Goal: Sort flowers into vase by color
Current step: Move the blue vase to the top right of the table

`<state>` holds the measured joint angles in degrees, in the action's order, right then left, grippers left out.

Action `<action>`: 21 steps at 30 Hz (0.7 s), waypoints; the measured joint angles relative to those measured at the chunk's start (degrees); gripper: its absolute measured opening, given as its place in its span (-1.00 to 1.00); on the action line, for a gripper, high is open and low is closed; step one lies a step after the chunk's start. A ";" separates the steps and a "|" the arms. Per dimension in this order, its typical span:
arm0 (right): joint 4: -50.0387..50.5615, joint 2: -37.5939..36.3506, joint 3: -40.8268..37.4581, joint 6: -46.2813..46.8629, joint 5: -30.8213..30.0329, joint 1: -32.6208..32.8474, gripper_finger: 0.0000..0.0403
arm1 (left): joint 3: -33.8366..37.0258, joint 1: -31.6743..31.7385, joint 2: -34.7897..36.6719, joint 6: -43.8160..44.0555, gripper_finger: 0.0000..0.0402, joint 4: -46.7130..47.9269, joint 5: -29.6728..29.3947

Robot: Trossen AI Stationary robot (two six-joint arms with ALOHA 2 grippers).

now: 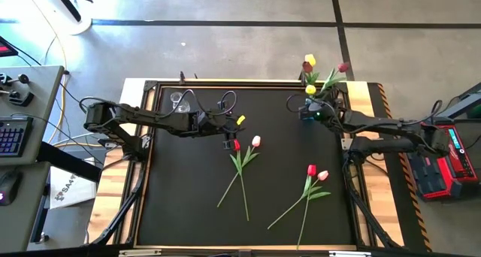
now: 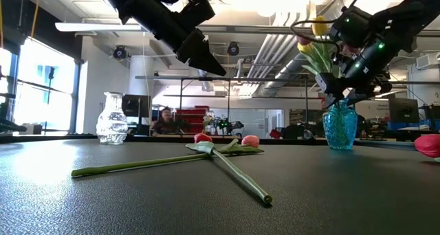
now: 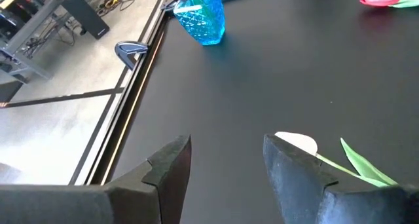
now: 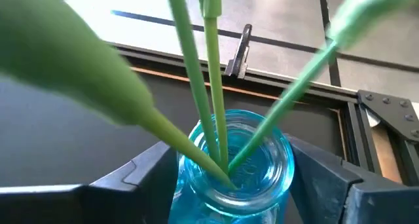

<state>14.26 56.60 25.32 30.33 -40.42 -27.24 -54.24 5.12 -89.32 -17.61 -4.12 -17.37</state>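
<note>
The left tool [image 1: 228,139] is hanging over the middle of the desk [image 1: 188,197] with its fingers spread and nothing between them, right above the crossed red tulip [image 1: 236,145] and pink tulip [image 1: 255,141]. A second red and pink pair [image 1: 316,172] is lying toward the right edge.

The right tool [image 4: 236,178] is sitting at the far right corner with its fingers open on either side of the blue vase [image 4: 237,166]; can't tell if they're touching the glass. Green stems [image 4: 213,73] are standing in it, heads cut off in the wrist view. A clear vase [image 2: 112,118] is waiting near the far left corner.
</note>
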 joint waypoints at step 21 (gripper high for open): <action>12.70 -11.86 0.11 -0.37 6.13 0.36 0.22 | 0.00 0.13 0.00 0.44 -0.11 0.02 0.04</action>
<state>26.96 44.73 25.43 29.97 -34.29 -26.88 -54.24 5.26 -89.32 -17.17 -4.10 -17.32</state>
